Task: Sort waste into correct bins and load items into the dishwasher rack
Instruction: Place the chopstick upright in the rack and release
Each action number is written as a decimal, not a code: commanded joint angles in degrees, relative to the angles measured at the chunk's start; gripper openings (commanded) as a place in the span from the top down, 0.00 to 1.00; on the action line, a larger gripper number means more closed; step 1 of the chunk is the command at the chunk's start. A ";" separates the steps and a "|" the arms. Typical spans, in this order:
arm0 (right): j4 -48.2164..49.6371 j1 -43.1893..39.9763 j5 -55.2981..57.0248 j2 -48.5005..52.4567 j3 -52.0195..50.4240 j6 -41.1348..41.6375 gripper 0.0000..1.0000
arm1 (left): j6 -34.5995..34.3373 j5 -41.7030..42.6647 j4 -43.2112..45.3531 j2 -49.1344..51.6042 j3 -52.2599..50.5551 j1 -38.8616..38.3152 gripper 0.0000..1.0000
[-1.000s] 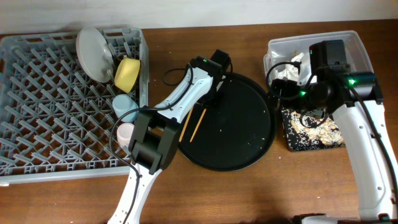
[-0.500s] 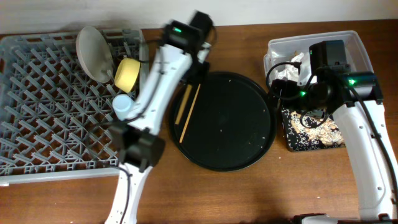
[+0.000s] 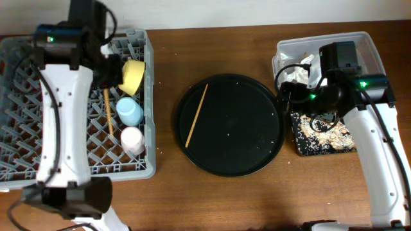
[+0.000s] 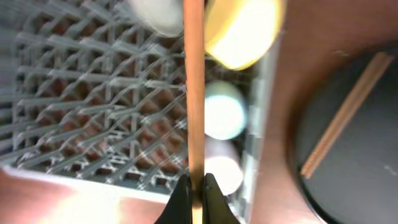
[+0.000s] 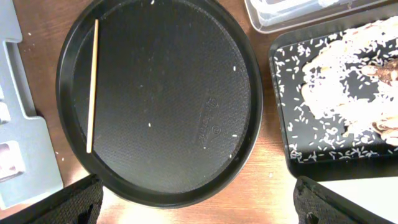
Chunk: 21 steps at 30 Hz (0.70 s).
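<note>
The left gripper (image 4: 194, 186), clamped on one chopstick (image 4: 194, 93), hangs above the rack (image 3: 19, 128), the blue cup (image 4: 224, 111) beside the stick. Lowering it flat between pegs, clear of that cup, looks wise; the other chopstick (image 3: 196, 115) lies on the round tray (image 3: 257, 147) off to its side.

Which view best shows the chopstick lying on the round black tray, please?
The right wrist view: the chopstick lies whole and sharp on the round black tray. Overhead shows it whole but smaller; the left wrist shows it blurred at the frame's right.
</note>
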 commanded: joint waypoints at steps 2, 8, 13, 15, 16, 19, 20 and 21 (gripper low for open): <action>-0.07 0.15 0.94 0.20 0.81 -0.13 0.02 | 0.76 -4.04 10.34 1.25 -14.38 5.53 1.00; 0.13 0.15 0.94 0.20 0.81 -0.13 0.02 | 6.71 -4.02 24.06 1.25 -26.71 9.35 1.00; 0.13 0.17 0.92 0.20 0.81 -0.11 0.02 | 14.34 -4.11 30.10 1.27 -33.03 9.94 1.00; 0.13 0.17 0.90 0.20 0.81 -0.11 0.01 | 14.64 -4.26 31.87 1.27 -34.73 9.94 1.00; 0.13 0.17 0.87 0.20 0.81 -0.11 0.02 | 14.62 -4.24 32.37 1.27 -35.23 9.94 1.00; 0.13 0.17 0.68 0.20 0.81 -0.11 0.01 | 14.60 -4.20 32.46 1.25 -35.45 9.92 1.00; 0.13 0.17 0.68 0.20 0.81 -0.11 0.01 | 14.58 -4.11 32.41 1.25 -35.45 9.92 0.94; 0.13 0.17 0.68 0.20 0.81 -0.11 0.01 | 14.58 -3.50 32.24 1.25 -35.45 9.88 0.78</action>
